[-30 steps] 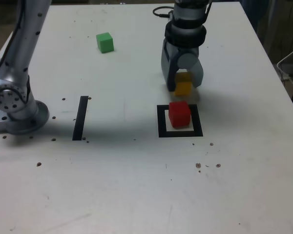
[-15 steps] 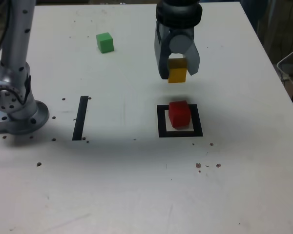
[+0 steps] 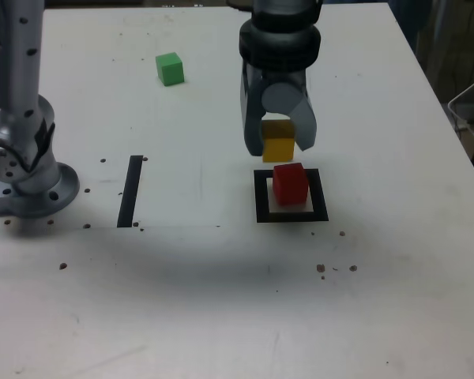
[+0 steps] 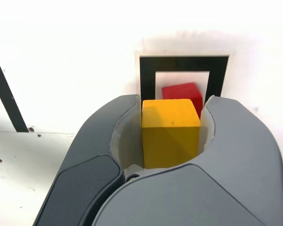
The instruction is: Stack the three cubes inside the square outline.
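Note:
My gripper (image 3: 278, 148) is shut on the yellow cube (image 3: 278, 148), which hangs in the air just behind and slightly to the exterior view's left of the red cube (image 3: 290, 183). The red cube sits inside the square outline (image 3: 261, 197). In the wrist view the yellow cube (image 4: 170, 132) is clamped between the two grey fingers (image 4: 236, 141), with the red cube (image 4: 181, 92) and the square outline (image 4: 147, 75) beyond it. The green cube (image 3: 170, 69) lies far back on the exterior view's left, away from the gripper.
A straight black strip (image 3: 130, 190) lies on the white table (image 3: 221, 300) at the exterior view's left of the outline. The arm's grey base (image 3: 28, 170) stands at the left edge. Small dark specks dot the tabletop. A cable (image 3: 470, 103) hangs beyond the right edge.
The gripper lifted the yellow cube off the table, then moved it toward the camera, close to the red cube. The red and green cubes have not moved.

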